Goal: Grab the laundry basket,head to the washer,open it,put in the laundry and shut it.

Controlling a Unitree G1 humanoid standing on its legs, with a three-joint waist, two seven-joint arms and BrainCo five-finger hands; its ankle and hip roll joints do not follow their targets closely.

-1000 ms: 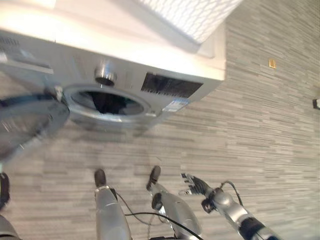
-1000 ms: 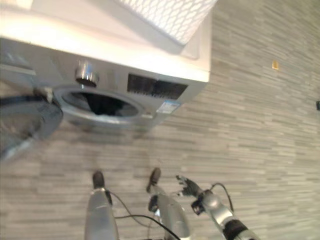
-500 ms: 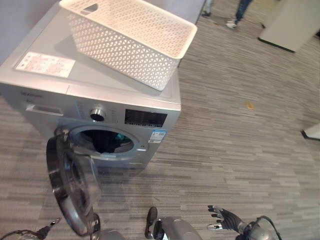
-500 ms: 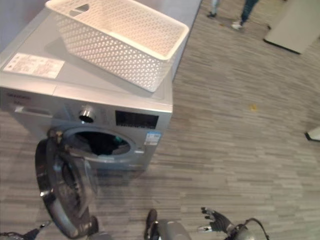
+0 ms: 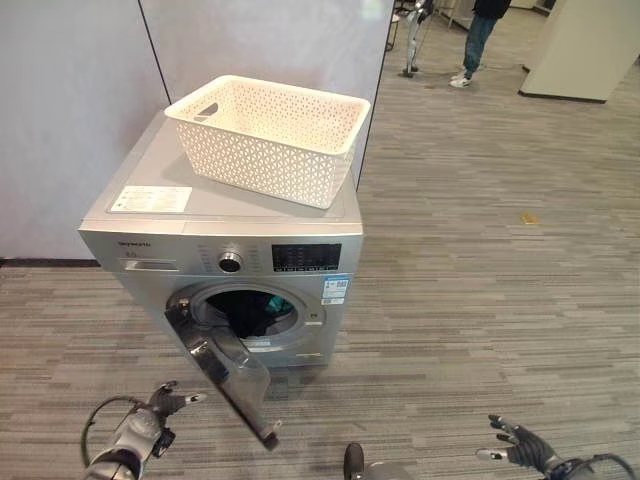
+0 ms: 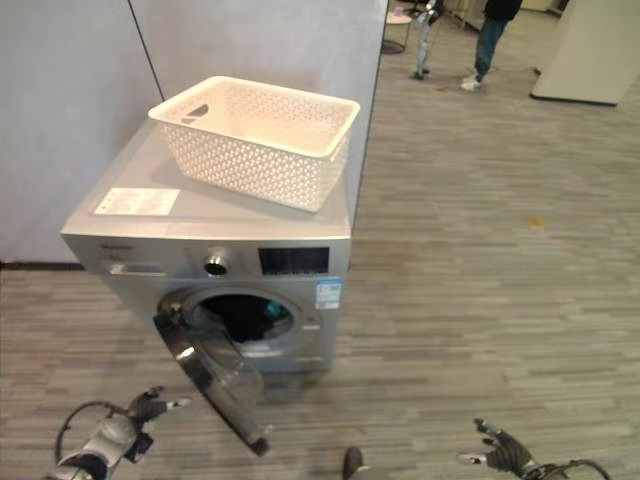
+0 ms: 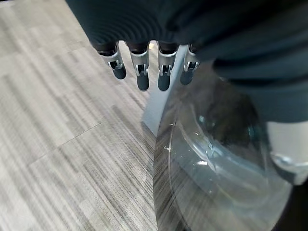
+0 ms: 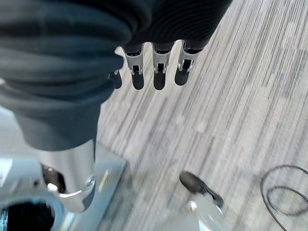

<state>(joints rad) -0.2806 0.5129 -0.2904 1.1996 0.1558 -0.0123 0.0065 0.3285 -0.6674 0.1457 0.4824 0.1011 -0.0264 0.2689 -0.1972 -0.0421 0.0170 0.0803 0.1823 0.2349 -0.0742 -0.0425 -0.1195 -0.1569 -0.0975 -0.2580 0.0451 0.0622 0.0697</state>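
Observation:
The silver washer stands against a grey wall, and the white lattice laundry basket sits on its top. Its round glass door hangs open, swung out toward me from its left hinge. Dark laundry with a teal piece lies inside the drum. My left hand hovers low, just left of the door's outer face, open with its fingers straight; the door glass shows right beside them. My right hand hangs open over the floor at lower right, far from the washer, its fingers straight.
Grey striped carpet stretches to the right of the washer. A person stands far back on the right, next to a pale block. Grey wall panels close off the left and back.
The camera has lifted, so the whole washer and basket now show. The door looks swung further round toward the opening. My left hand has come into sight beside it.

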